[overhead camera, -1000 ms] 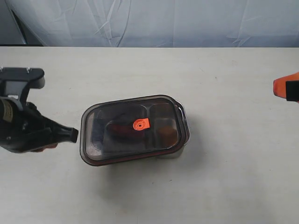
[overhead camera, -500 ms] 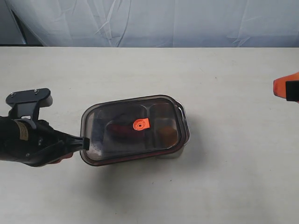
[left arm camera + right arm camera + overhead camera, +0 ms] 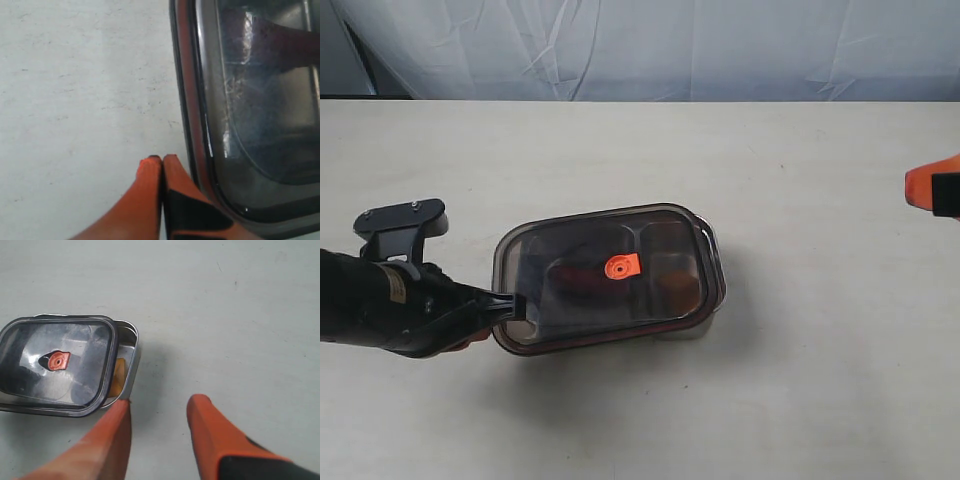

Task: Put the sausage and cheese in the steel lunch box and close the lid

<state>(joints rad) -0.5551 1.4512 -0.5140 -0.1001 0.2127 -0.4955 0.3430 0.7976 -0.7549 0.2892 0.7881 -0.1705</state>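
The lid [image 3: 605, 275] lies on the lunch box [image 3: 131, 347] but sits askew. It overhangs at my left arm's end and leaves a strip of steel rim bare at the other end. There the cheese [image 3: 117, 377] shows, a yellow-orange block close against the wall. The sausage [image 3: 582, 283] is only a dim red curve under the smoky plastic, lying inside the box. Both foods look to be in, so I judge that only the closing is left.

A second ago my left gripper [image 3: 510, 303] stood clear of the box. It has since slid in, and its tip now meets the lid's short left edge. Its jaws are pressed together and hold nothing. The lid has not visibly shifted yet. I take this as the start of a nudge toward the bare end, so the lid can settle over the rim.

My right gripper [image 3: 160, 405] is partly open and empty, well off to the right, where it was before.

The lid is dark, glossy and translucent, with rounded corners, an orange seal [image 3: 187, 75] under its rim and a small orange valve [image 3: 619, 266] at its centre. It is hard and slick, so it should slide easily on polished steel. The surface [image 3: 800, 380] is pale, matte and lightly scuffed
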